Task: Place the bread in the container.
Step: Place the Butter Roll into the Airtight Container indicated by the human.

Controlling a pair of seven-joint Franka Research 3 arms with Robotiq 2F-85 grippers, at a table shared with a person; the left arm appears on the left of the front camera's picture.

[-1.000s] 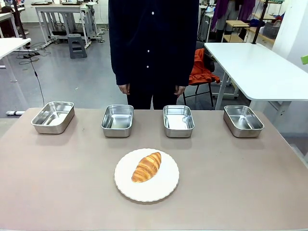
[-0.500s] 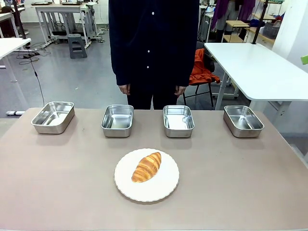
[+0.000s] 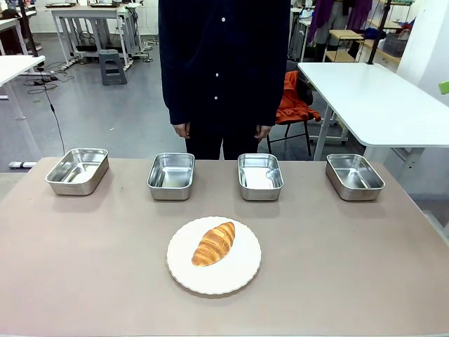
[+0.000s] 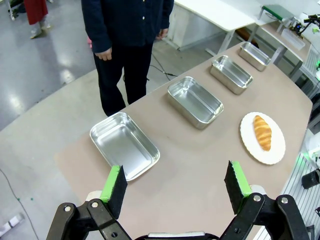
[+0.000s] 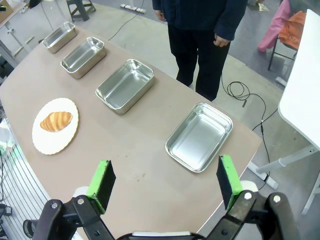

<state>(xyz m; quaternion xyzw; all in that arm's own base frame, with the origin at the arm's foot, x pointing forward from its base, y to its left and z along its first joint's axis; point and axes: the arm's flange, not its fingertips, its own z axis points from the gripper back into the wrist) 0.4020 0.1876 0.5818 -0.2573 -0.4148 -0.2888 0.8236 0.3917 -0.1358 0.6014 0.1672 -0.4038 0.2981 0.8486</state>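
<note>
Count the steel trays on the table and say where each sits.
4, in a row along the far side of the table: far-left tray, centre-left tray, centre-right tray, far-right tray. None looks hidden.

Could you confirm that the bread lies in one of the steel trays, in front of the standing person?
Not quite: the front view shows the bread lying on the white plate, nearer than the steel trays, which are empty. It is indeed in front of the standing person.
</note>
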